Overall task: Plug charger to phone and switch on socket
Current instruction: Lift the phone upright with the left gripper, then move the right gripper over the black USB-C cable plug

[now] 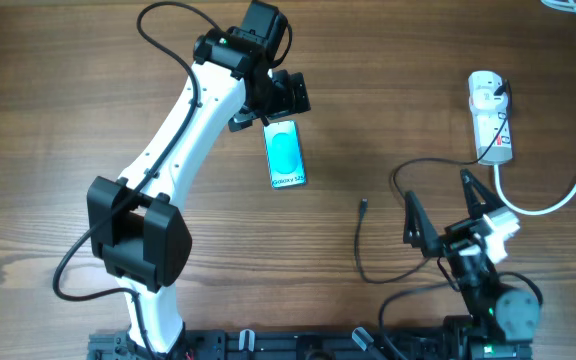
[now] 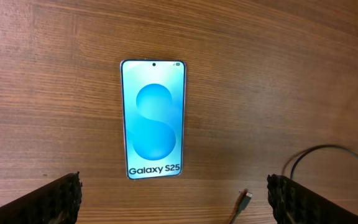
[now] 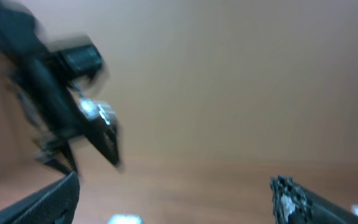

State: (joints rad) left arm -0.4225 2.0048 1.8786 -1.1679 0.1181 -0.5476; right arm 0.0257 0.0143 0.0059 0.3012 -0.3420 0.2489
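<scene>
The phone [image 1: 286, 153] lies flat on the wooden table, cyan screen up, its white lettered strip toward the front edge. My left gripper [image 1: 274, 104] hovers just behind it, open and empty. In the left wrist view the phone [image 2: 153, 118] fills the middle, and both fingers [image 2: 59, 200] show at the bottom corners. The charger is a thin black cable [image 1: 386, 262] looping in front of my right gripper [image 1: 440, 206], which is open and holds nothing. Its connector tip [image 1: 364, 207] [image 2: 245, 200] lies loose to the right of the phone. The white socket [image 1: 491, 117] sits at the far right with a black plug in it.
A thick white cord [image 1: 568, 190] runs from the socket round the right edge of the table. The right wrist view is blurred, showing the left arm [image 3: 67, 106] and a sliver of the phone [image 3: 124, 219].
</scene>
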